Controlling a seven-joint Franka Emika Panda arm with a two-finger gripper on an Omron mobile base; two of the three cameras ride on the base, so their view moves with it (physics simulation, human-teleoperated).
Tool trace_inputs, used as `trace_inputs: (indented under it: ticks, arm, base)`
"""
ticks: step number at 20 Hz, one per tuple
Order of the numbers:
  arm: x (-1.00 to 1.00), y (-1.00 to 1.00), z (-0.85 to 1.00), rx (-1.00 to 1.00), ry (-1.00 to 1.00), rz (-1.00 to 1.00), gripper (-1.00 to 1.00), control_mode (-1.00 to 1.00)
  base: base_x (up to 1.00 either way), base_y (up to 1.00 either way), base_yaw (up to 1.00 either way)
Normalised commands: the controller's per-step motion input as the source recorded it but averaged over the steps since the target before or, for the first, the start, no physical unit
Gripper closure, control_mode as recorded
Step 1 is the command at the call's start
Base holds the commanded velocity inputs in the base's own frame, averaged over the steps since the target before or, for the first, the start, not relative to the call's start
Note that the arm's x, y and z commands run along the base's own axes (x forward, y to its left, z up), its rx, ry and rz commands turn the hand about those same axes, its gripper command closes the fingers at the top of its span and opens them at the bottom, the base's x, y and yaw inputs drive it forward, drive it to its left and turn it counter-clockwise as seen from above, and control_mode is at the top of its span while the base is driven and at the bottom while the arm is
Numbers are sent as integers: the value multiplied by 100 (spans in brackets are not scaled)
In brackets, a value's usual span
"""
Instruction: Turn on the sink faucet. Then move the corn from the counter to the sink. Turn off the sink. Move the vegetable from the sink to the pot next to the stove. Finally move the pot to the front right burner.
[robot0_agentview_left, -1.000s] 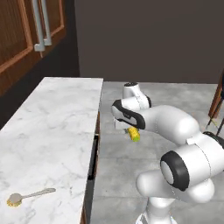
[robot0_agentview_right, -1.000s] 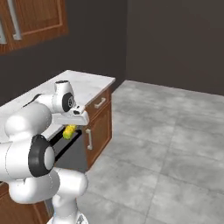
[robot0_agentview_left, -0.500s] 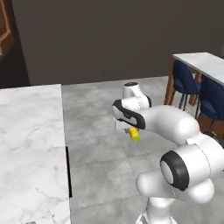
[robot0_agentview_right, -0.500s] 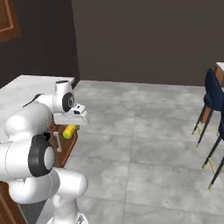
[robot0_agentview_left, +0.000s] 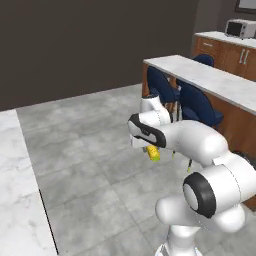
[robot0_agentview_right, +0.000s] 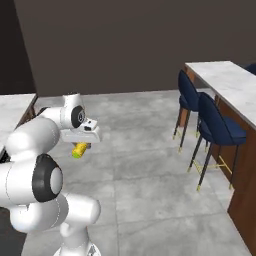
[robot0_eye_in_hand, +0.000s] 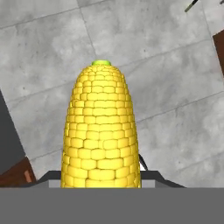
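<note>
My gripper is shut on the corn, a small yellow cob hanging below the hand over the grey floor. From the right base view, the gripper holds the corn at mid-height in front of the arm. In the hand view the corn stands upright between the fingers, its green end pointing away toward the floor tiles. A strip of the white marble counter runs along the left edge, also seen as the counter. The sink, faucet, pot and stove are out of view.
A long island counter with dark blue stools stands to the right. A microwave sits on a far counter at the back right. Grey tiled floor spreads ahead of the arm.
The whole picture has swung: the base has turned, so the marble counter slid off to the left and the island with stools came into view. The corn stays in the gripper.
</note>
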Motion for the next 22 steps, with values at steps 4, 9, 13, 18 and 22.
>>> trace_inputs:
  ticks: [4, 9, 13, 18, 22]
  arm:
    - [0, 0, 0, 0, 0, 0, 100, 100]
    - [0, 0, 0, 0, 0, 0, 100, 100]
    - [0, 0, 0, 0, 0, 0, 100, 100]
    - [0, 0, 0, 0, 0, 0, 100, 100]
    - [0, 0, 0, 0, 0, 0, 100, 100]
  base:
    - [3, -38, -45]
    - [0, -48, -43]
    - [0, -58, -40]
    - [0, -67, -37]
    - [0, -74, -34]
